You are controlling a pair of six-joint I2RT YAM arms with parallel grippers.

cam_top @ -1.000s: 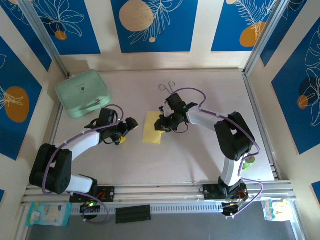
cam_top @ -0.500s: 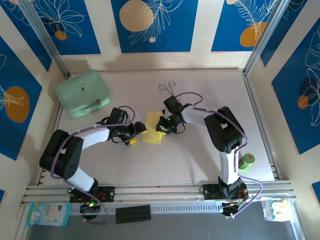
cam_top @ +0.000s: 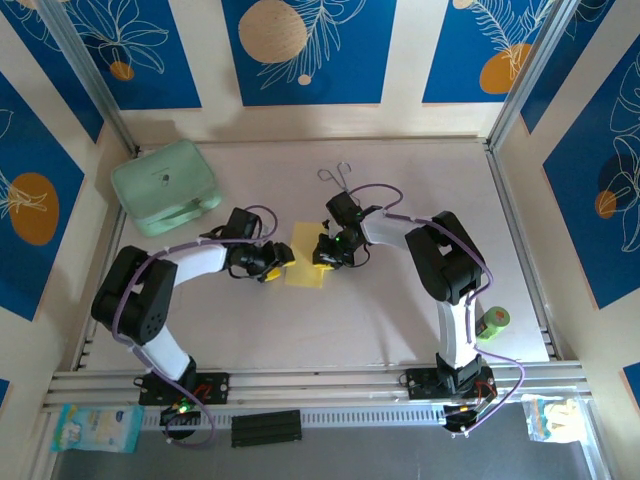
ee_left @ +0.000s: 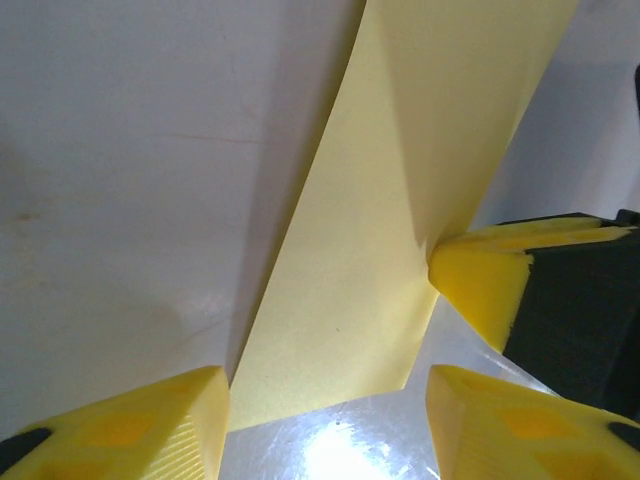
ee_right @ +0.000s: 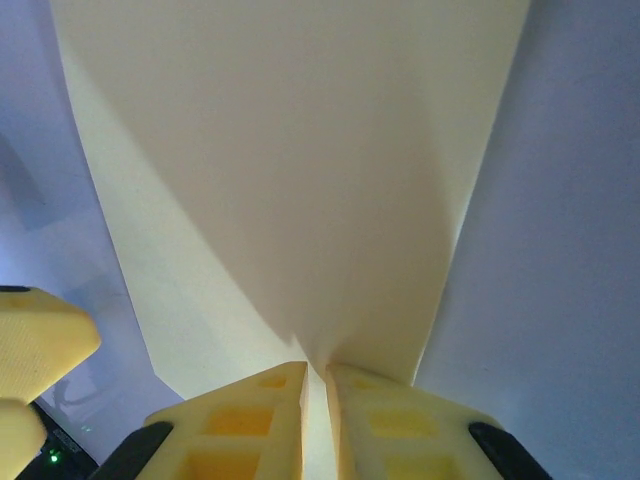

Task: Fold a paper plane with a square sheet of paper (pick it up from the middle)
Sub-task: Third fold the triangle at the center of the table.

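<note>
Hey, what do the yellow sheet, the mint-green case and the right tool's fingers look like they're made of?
The yellow sheet: thin matte paper; it holds sharp creases. The mint-green case: probably moulded plastic, smooth with rounded corners, though it is small in view. The right tool's fingers: yellow, likely matte plastic, with square recesses moulded in.

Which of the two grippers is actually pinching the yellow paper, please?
The right gripper: its fingers are shut on an edge of the yellow paper, while the fingers of the left gripper stand apart at the opposite edge.
</note>
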